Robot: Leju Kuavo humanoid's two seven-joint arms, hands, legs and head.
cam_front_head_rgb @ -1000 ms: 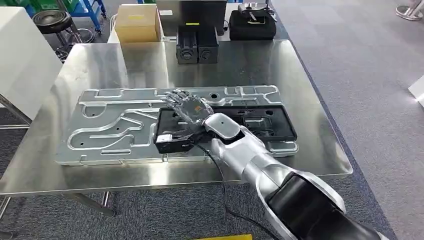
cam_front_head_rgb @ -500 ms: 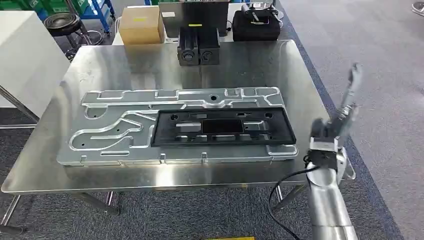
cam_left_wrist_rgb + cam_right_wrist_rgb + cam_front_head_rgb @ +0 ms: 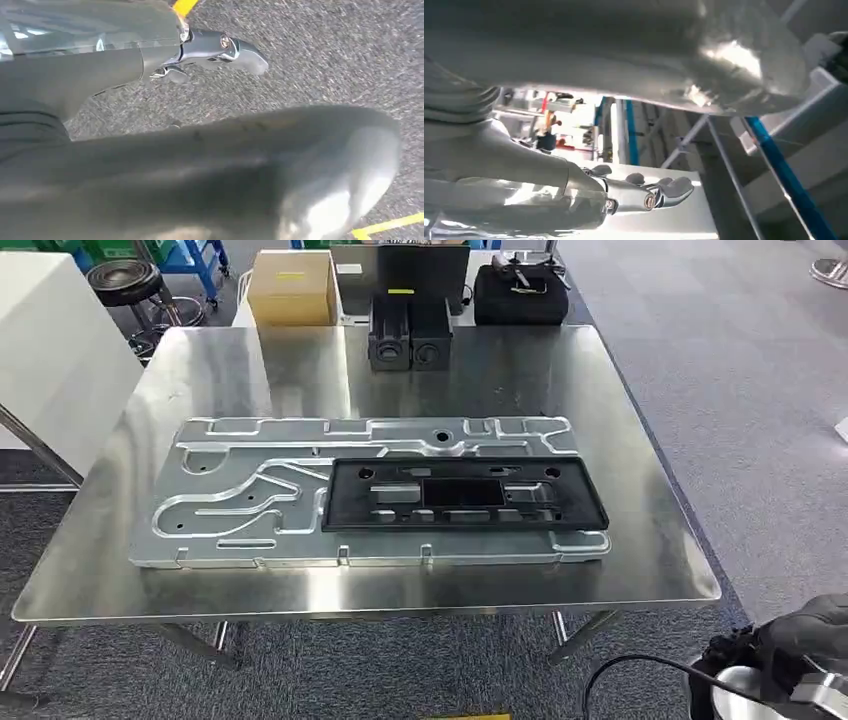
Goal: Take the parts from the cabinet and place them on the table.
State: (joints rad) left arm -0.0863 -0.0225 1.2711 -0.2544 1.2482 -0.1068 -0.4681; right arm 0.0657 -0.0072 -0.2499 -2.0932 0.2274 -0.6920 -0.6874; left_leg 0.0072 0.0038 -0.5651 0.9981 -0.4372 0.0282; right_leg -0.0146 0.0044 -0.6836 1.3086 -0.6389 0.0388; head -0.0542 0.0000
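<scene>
While the steel desk (image 3: pixel 640 540) carries both parts, the large silver machined plate (image 3: pixel 250 500) lies flat along its middle, long side running across the head view. A black rectangular frame part (image 3: pixel 460 495) rests on top of the plate's right half, lying flat, its right end reaching close to the plate's right edge. Neither part is touched by a hand.

Right hand (image 3: pixel 644 192): seen in the right wrist view, fingers partly extended and slightly curled, apart from the thumb, nothing held. Behind it are blue and white rack posts and a bright room, blurred.

Left hand (image 3: pixel 215 50): seen in the left wrist view over grey carpet (image 3: pixel 325 55), fingers loosely extended, nothing held. A yellow floor line (image 3: pixel 385 226) crosses one corner of that view.

At the desk's far edge stand two black boxy units (image 3: pixel 410 332) side by side. Beyond the edge are a cardboard box (image 3: pixel 292 286) and a black bag (image 3: pixel 520 292). A black round stool (image 3: pixel 125 282) stands off the far left corner, beside a white cabinet side (image 3: pixel 50 370).
</scene>
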